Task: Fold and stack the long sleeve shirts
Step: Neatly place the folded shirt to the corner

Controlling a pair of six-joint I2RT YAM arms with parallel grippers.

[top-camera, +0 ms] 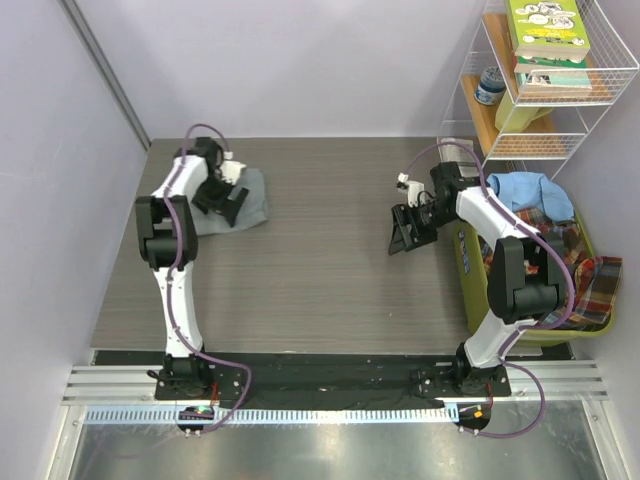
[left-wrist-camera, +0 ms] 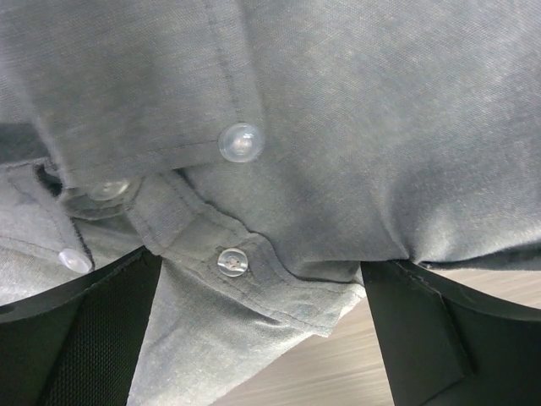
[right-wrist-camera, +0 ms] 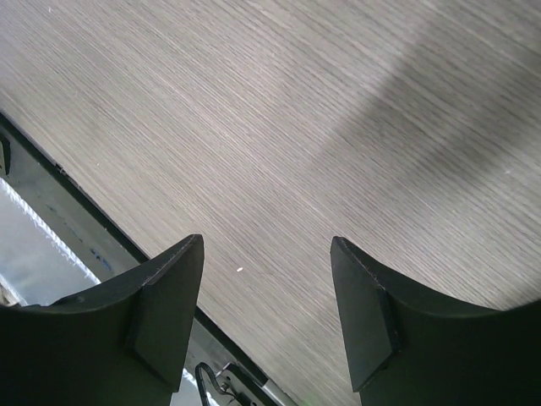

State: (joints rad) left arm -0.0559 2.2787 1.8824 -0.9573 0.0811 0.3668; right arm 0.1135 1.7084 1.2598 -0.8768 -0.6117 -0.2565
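A plain grey long sleeve shirt (top-camera: 250, 200) lies folded on the table's far left. In the left wrist view it (left-wrist-camera: 338, 127) fills the frame, with its button placket and clear buttons showing. My left gripper (top-camera: 228, 205) sits low over it, jaws wide open (left-wrist-camera: 258, 264), with the shirt's hem edge between the fingers. A light blue shirt (top-camera: 530, 190) and a red-green plaid shirt (top-camera: 585, 270) lie heaped in the green bin on the right. My right gripper (top-camera: 408, 232) hangs open and empty (right-wrist-camera: 267, 245) above bare table, just left of the bin.
The wood-grain table (top-camera: 320, 280) spans the middle. The green bin (top-camera: 468, 270) stands at the right edge. A white wire shelf (top-camera: 545, 80) with books stands at the back right. The table's near edge and metal rail (right-wrist-camera: 51, 245) show in the right wrist view.
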